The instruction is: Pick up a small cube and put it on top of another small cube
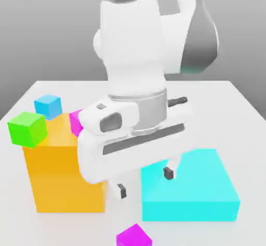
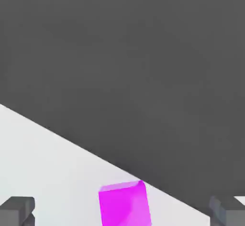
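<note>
The near cube (image 1: 134, 236) sits right at the table's (image 1: 244, 109) front edge, by itself, w/ nothing touching it. It's small and pink-purple. In the hand view the same cube (image 2: 124, 205) lies close to where the white top stops and the dark floor starts, so it's near the drop-off. Prob. this is the one to pick up, since it's free on all sides and easy to get at.

Just behind and above it hangs the gripper (image 1: 144, 181). Its jaws are spread wide, holding nothing. The two dark fingertips (image 1: 121, 190) point down, w/ a big gap between them. In the hand view the cube shows between the two tips, so the hand looks lined up over it. It's not down around the cube yet. Wide jaws make sense here: more room to drop over the cube w/o bumping it.

Next back are two big blocks. The orange block (image 1: 65, 172) is on the exterior view's left, the cyan block (image 1: 189, 185) on the right, lower and flatter. The hand hangs in front of the gap between them.

A green cube (image 1: 27, 128) sits at the orange block's top, at its left corner. Behind that is a blue cube (image 1: 48, 106), farther back on the block.

The other pink cube (image 1: 76, 120) sits on top of the orange block, partly hidden by the hand. That's prob. where the near cube must go, on top. The lift will need to clear the orange block.
</note>
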